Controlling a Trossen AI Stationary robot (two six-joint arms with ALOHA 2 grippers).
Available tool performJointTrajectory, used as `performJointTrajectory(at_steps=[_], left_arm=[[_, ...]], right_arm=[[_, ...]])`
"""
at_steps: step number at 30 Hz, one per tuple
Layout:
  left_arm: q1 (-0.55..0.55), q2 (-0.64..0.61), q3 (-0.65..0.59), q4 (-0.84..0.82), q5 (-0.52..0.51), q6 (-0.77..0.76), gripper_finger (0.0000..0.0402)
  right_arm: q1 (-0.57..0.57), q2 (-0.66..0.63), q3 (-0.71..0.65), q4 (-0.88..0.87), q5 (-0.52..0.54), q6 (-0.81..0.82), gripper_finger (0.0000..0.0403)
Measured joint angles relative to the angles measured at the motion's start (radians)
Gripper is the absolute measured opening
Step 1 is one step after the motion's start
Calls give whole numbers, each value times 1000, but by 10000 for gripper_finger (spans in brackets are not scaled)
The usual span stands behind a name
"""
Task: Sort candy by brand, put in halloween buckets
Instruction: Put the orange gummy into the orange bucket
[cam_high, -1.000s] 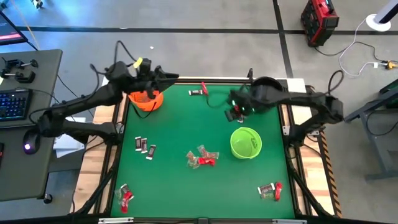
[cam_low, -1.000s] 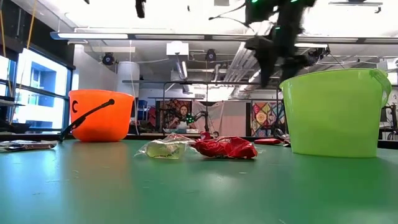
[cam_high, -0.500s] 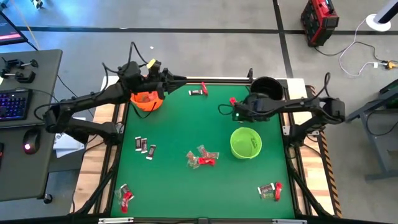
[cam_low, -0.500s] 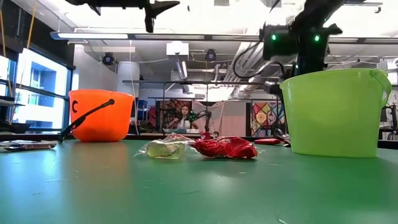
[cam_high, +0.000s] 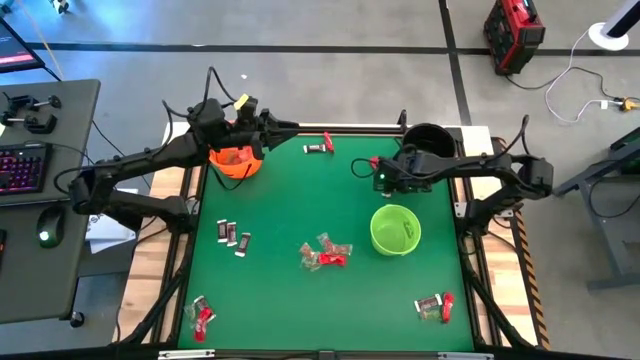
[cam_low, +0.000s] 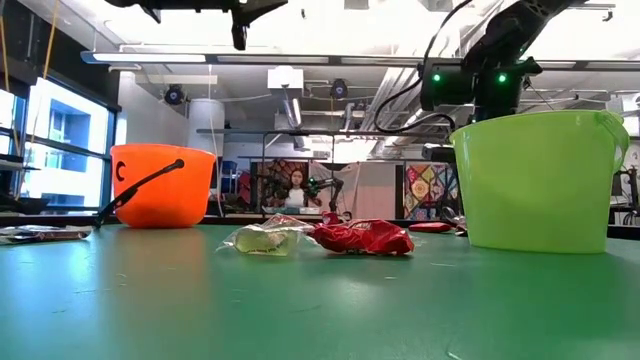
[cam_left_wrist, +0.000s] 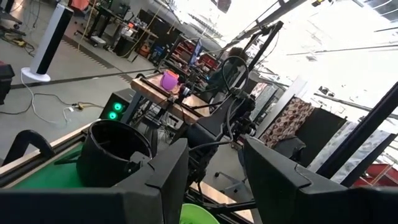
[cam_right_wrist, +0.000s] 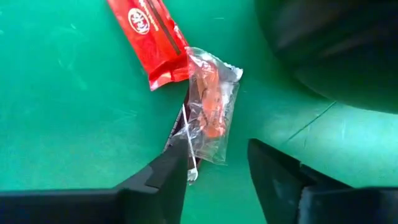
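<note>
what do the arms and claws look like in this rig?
Two dark jointed arms. The left claw has a yellow tag and looping black cables behind it. The right claw is lit by green LEDs on its wrist, with cable loops near the base. The fingers are broad, matte black and blocky.

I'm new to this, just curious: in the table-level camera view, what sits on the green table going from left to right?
Orange bucket → silvery-clear candy → red candy → lime green bucket. Both arms hang above.
</note>
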Motion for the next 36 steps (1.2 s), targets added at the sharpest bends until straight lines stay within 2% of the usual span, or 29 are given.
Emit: performJointTrajectory(at_steps=[5, 9, 20, 23, 28, 36], left_arm=[[0, 0, 0, 0, 0, 0, 146], [0, 0, 0, 0, 0, 0, 146], [0, 0, 0, 0, 0, -1, 146], [-1, 0, 0, 0, 0, -8, 146], [0, 0, 0, 0, 0, -8, 146], [0, 0, 0, 0, 0, 16, 146]], right_arm=[[0, 32, 1, 36, -20, -22, 127], [0, 46, 0, 67, 0, -14, 124], [1, 92, 0, 68, -29, -4, 119], [3, 84, 0, 66, -30, -7, 93], [29, 51, 0, 50, -17, -16, 11], [74, -84, 18, 21, 9, -7, 2]])
